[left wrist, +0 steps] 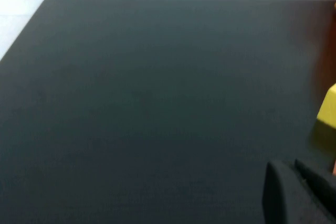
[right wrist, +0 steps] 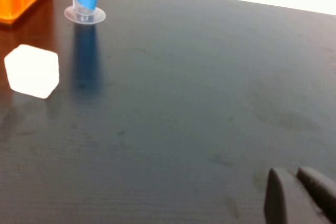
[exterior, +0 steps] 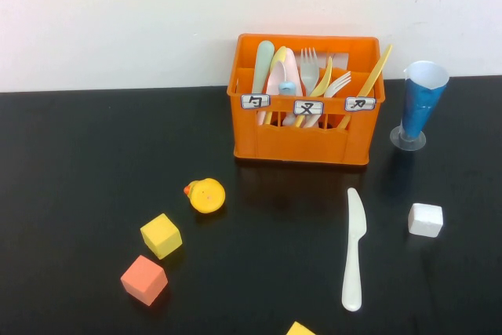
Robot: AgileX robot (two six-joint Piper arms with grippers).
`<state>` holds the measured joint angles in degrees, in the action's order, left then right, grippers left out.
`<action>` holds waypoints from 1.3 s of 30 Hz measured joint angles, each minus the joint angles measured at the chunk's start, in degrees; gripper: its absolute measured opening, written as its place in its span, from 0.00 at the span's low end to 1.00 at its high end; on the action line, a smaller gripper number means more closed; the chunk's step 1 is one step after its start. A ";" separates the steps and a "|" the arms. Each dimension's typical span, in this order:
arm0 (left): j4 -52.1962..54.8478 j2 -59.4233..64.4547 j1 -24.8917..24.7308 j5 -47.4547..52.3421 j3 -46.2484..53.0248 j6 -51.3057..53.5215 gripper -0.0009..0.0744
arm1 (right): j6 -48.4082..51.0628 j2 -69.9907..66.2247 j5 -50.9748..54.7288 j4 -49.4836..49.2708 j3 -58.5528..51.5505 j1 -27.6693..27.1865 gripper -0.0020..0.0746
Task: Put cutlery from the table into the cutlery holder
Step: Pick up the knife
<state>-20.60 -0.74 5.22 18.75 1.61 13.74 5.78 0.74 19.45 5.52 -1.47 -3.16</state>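
Over on the left side of the black table (exterior: 94,162), the left gripper (left wrist: 296,192) hangs low above bare surface; its two dark fingers sit pressed together, holding nothing, and a yellow block edge (left wrist: 328,111) shows just past them. Neither arm shows from the high camera.

Nearer the front, an orange cube (exterior: 144,279) and a yellow cube (exterior: 161,235) sit close together, with a small yellow duck toy (exterior: 206,194) a little beyond them.

At the back, mid-table, stands the orange cutlery holder (exterior: 302,143), three white labels along its front, already crowded with upright spoons, forks and knives, a pale pink spoon (exterior: 281,84) among them. In front of it and to the right, the cream-white knife (exterior: 353,249) lies flat on the table, apart from the crate, lengthwise towards it.

Further right are a white cube (exterior: 425,220) and a blue cone cup (exterior: 420,107) beside the crate. The right gripper (right wrist: 299,195) hovers low over empty table well clear of the cube, fingers closed together, empty.
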 joint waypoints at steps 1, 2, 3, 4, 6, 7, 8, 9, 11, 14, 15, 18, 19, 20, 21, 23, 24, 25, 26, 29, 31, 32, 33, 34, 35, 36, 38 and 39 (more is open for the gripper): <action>0.00 0.00 0.12 0.41 -0.10 0.39 0.01 | 0.00 0.00 0.00 0.00 0.00 0.00 0.07; 0.00 0.00 0.12 0.65 -0.10 0.61 0.01 | 0.00 0.00 0.00 0.00 0.00 0.00 0.07; 0.12 0.00 -0.23 0.90 -0.20 0.76 0.01 | 0.00 0.00 0.00 0.00 0.00 0.00 0.07; 0.46 0.00 -0.63 0.90 -0.20 0.76 0.01 | 0.00 0.00 0.00 0.00 0.00 0.00 0.07; 1.81 0.00 -2.08 0.98 -0.20 -0.63 0.01 | 0.00 0.00 0.00 0.00 0.00 -0.04 0.07; 2.85 0.00 -3.08 0.98 -0.20 -1.98 0.01 | 0.00 0.00 0.00 0.00 0.00 -0.04 0.06; 3.79 0.00 -4.35 0.98 -0.30 -3.33 0.01 | 0.00 0.00 0.00 0.00 0.00 -0.04 0.06; 4.84 0.00 -5.22 0.98 -0.30 -4.60 0.01 | 0.00 0.00 0.00 0.00 0.00 -0.04 0.07; 7.11 0.00 -7.27 0.87 -0.30 -6.89 0.01 | 0.00 0.00 0.00 0.00 0.00 -0.04 0.07; 10.47 0.00 -9.40 0.79 -0.30 -10.05 0.01 | 0.00 0.00 0.00 0.00 0.00 -0.04 0.06; 11.35 0.00 -9.78 0.79 -0.30 -10.88 0.01 | 0.00 0.00 0.00 0.00 0.00 -0.04 0.06; 14.19 0.00 -10.78 0.66 -0.30 -13.00 0.01 | 0.00 0.00 0.00 0.00 0.00 -0.04 0.07; 14.95 0.00 -11.00 0.66 -0.30 -13.74 0.01 | 0.00 0.00 0.00 0.00 0.00 -0.04 0.07; 15.47 0.00 -11.49 0.66 -0.30 -13.74 0.01 | 0.00 0.00 0.00 0.00 0.00 -0.04 0.07; 15.80 0.00 -12.13 0.66 -0.30 -14.56 0.01 | 0.00 0.00 0.00 0.00 0.00 -0.04 0.07; 16.13 0.00 -13.85 0.63 -0.30 -15.29 0.01 | 0.00 0.00 0.00 0.00 0.00 -0.04 0.07; 16.22 0.00 -14.89 0.63 -0.30 -15.42 0.01 | 0.00 0.00 0.00 0.00 0.00 -0.04 0.07; 16.25 0.00 -15.94 0.63 -0.30 -15.51 0.01 | 0.00 0.00 0.00 0.00 0.00 -0.04 0.06; 16.35 0.00 -16.70 0.63 -0.30 -15.56 0.01 | 0.00 0.00 0.00 0.00 0.00 -0.04 0.07; 16.35 0.00 -18.47 0.53 -0.30 -15.56 0.01 | 0.00 0.00 0.00 0.00 0.00 -0.04 0.06; 16.35 0.00 -18.74 0.53 -0.30 -15.65 0.01 | 0.00 0.00 0.00 0.00 0.00 -0.04 0.06; 16.35 0.00 -18.74 0.53 -0.30 -15.65 0.01 | 0.00 0.00 0.00 0.00 0.00 -0.04 0.06; 16.35 0.00 -18.74 0.53 -0.30 -15.65 0.01 | 0.00 0.00 0.00 0.00 0.00 -0.04 0.06; 16.35 0.00 -18.74 0.53 -0.30 -15.65 0.01 | 0.00 0.00 0.00 0.00 0.00 -0.04 0.06; 16.35 0.00 -18.74 0.53 -0.30 -15.65 0.01 | 0.00 0.00 0.00 0.00 0.00 -0.04 0.06; 16.35 0.00 -18.74 0.53 -0.30 -15.65 0.01 | 0.00 0.00 0.00 0.00 0.00 -0.04 0.06; 16.35 0.00 -18.74 0.53 -0.30 -15.65 0.01 | 0.00 0.00 0.00 0.00 0.00 -0.04 0.06; 16.35 0.00 -18.74 0.53 -0.30 -15.65 0.01 | 0.00 0.00 0.00 0.00 0.00 -0.04 0.06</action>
<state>-4.24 -0.74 -13.52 19.27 1.31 -1.92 5.78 0.74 19.45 5.52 -1.47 -3.20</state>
